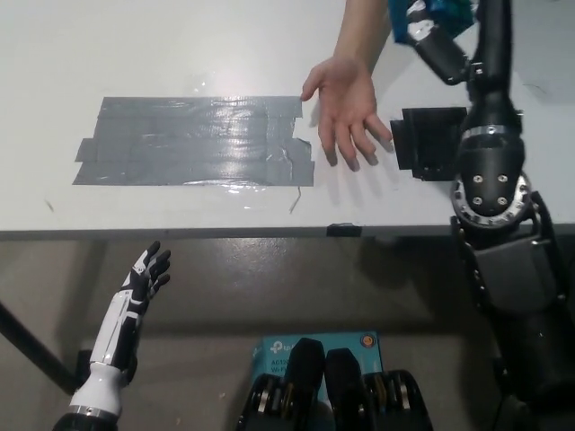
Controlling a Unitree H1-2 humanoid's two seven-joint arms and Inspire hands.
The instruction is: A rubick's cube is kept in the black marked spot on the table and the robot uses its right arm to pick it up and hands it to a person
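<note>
Sitting at the frame's one o'clock edge, half cut off, the Rubik's cube (437, 11) is gripped by the black right robot hand (429, 31) high above the tabletop (180, 54), and releasing before the person's open palm (346, 112) at its seven o'clock moves beneath would likely drop it near the black marked spot (427, 144), while the white left robot hand (142, 283) idles open at seven o'clock.

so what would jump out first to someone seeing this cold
A person's open hand stretched palm up over the white table, between the grey tape patch and the black marked spot. Above it, at the top edge, the black right hand holds the blue cube.
</note>
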